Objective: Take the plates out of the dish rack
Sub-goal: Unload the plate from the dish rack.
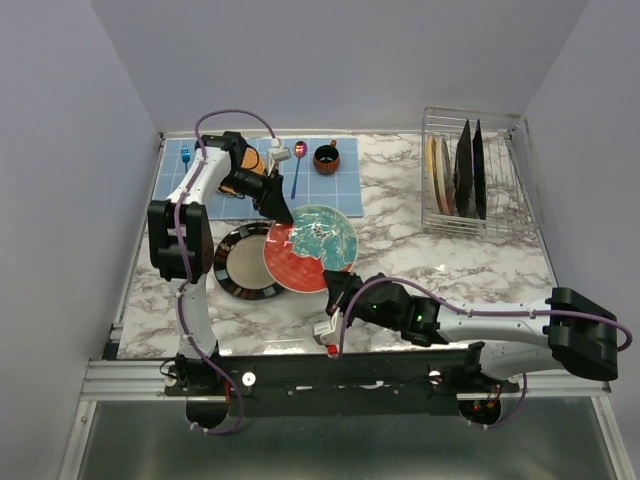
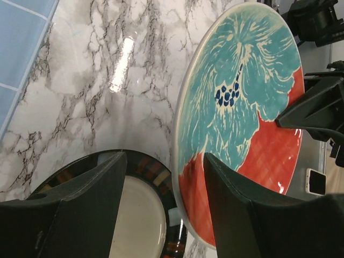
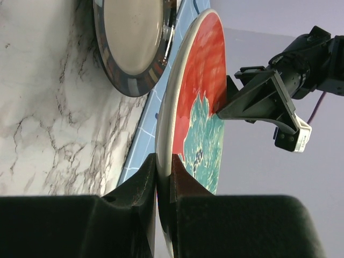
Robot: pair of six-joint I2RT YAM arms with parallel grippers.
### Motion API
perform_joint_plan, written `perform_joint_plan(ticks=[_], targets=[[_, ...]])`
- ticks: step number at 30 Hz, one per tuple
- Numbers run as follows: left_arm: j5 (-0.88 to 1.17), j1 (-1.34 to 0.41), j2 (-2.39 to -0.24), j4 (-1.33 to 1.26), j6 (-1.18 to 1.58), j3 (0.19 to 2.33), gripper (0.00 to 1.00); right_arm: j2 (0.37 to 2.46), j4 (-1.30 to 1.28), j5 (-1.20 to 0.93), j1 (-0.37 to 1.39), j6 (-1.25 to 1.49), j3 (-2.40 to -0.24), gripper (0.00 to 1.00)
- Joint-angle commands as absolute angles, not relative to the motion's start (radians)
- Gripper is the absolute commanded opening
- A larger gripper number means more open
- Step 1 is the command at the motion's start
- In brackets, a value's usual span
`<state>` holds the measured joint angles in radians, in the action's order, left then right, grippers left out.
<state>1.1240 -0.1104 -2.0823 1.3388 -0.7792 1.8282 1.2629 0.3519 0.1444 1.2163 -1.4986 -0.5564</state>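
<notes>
Pinching red plate [image 1: 296,265] rim, right hand [image 3: 163,172]

L claw [image 2: 164,207] jaws wide, arm folded; R claw [image 3: 163,161] pinched tight, arm stretched low leftward.

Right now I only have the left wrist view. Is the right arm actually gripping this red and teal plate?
Observer: Yes. The right wrist view shows the right fingers shut on the rim of the red and teal plate.
Operator: What is in the rack?
Observer: The top view shows the dish rack at the far right corner with plates standing upright in it, two of them dark.
Operator: Anything on the blue mat?
Observer: A spoon and a dark cup sit on the blue mat.
</notes>
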Motion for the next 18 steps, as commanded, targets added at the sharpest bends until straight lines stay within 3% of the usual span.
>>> perform_joint_plan(ticks=[1, 6, 10, 18], targets=[[1.134, -0.146, -2.017, 1.519, -0.753, 1.822, 0.68, 1.215, 0.595, 0.134, 1.224, -1.601, -0.554, 0.01], [1.126, -0.175, -2.000, 1.519, -0.741, 1.816, 0.66, 1.209, 0.614, 0.121, 1.224, -1.620, -0.537, 0.01], [1.143, -0.175, -1.997, 1.520, -0.747, 1.795, 0.51, 1.200, 0.617, 0.124, 1.226, -1.626, -0.529, 0.01], [1.151, -0.183, -2.000, 1.522, -0.772, 1.732, 0.52, 1.198, 0.640, 0.109, 1.226, -1.660, -0.525, 0.01]])
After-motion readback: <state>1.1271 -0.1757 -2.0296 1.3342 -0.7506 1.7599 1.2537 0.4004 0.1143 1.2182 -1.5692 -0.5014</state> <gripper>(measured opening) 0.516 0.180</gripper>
